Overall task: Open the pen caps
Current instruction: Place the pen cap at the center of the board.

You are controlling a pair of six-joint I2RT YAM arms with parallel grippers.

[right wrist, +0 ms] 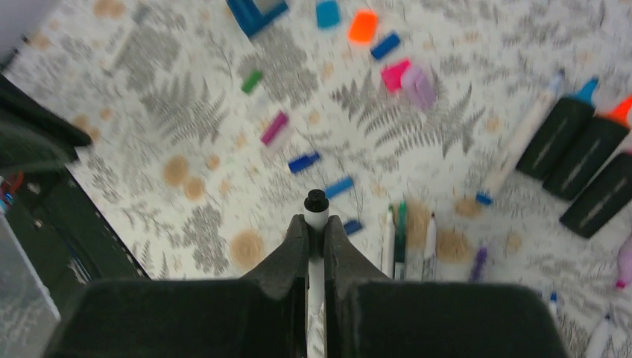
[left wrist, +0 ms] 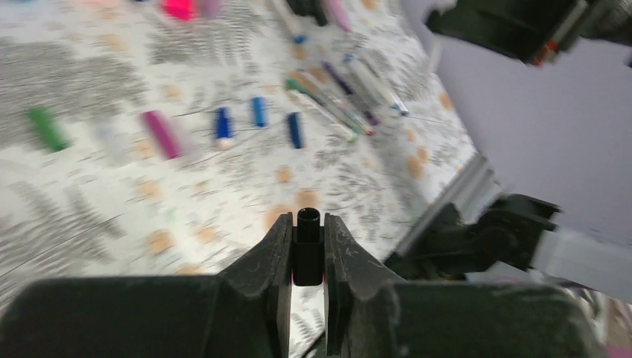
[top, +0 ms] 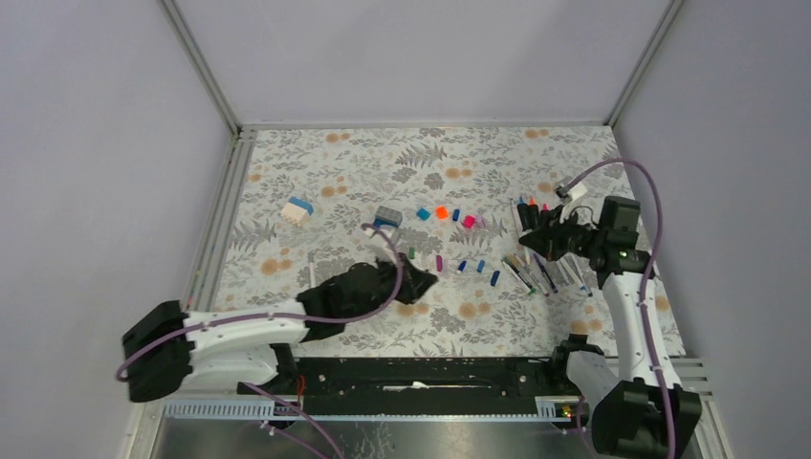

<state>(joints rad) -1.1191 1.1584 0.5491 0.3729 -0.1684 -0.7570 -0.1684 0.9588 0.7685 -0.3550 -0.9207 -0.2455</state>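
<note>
Left of the pen pile (top: pixel 540 274), left jaws clamp a black cap (left wrist: pixel 308 253) alone, prob. bound for the loose caps (top: pixel 462 266) on the bench (top: pixel 335 172) — right jaws clamp a white pen (right wrist: pixel 316 218) over that pile.

I see the table (top: pixel 383 163) under a floral-print cover. Loose pen caps (top: pixel 463 266) lie in a scattered row across its middle. A bundle of thin pens (top: pixel 536 275) lies at the right, a blue-and-grey block (top: pixel 385 216) sits behind the caps, and a white-and-blue block (top: pixel 297 210) sits further left.

Left end effector (left wrist: pixel 308 226) and right end effector (right wrist: pixel 316 224) both reach forward, jaws pinched nearly closed.
</note>
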